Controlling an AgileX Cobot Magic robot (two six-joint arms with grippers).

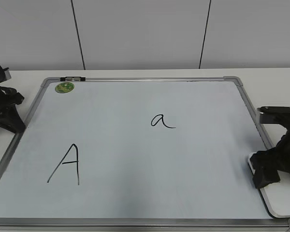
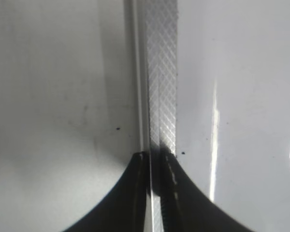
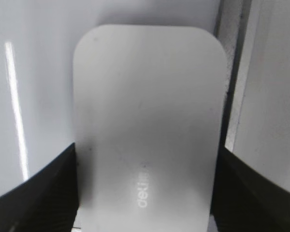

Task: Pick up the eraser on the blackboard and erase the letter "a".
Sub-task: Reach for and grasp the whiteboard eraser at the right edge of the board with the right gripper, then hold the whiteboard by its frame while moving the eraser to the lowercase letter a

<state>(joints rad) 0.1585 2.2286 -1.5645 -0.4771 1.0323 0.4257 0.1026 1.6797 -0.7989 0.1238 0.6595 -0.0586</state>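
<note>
White worktop point(image 1: 135, 72), pale panelled wall behind. Blackboard point(image 1: 135, 203) lies flat. Eraser point(image 3: 147, 125) at its right edge, near corner, long axis running near-to-far. Right end effector point(image 1: 267, 169) straddles it, fingers point(image 3: 34, 193) at both long sides. Letter "a" point(image 1: 162, 121) mid-board. Left end effector point(image 2: 152, 193) closed, empty, on left frame.

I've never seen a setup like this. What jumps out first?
A big blackboard fills the table, with a cursive letter "a" near its middle and a capital "A" lower left. At the right edge, the right gripper has its black fingers on either side of the white eraser.
</note>
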